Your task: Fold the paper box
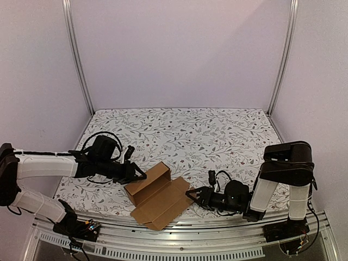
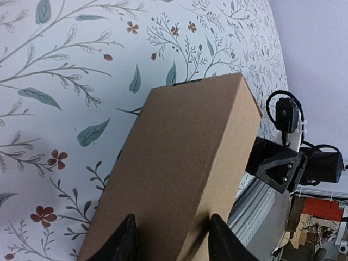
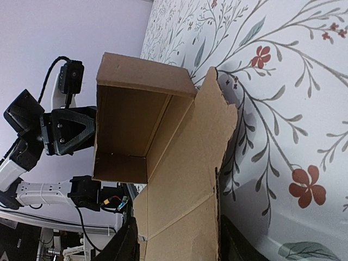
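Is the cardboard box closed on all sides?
No: in the right wrist view the paper box shows its hollow inside, and one wide panel lies flat beside it.

We locate the paper box (image 1: 157, 194) on the table (image 1: 179, 130), close to its near edge and between the two arms. The left gripper (image 1: 140, 175) stands at the box's left rear corner. The right gripper (image 1: 191, 194) stands at its right side. The raised part of the box lies left and rear, and the flat panels lie right and front. Each wrist view shows cardboard between that gripper's fingers (image 2: 128, 242) (image 3: 126, 244).
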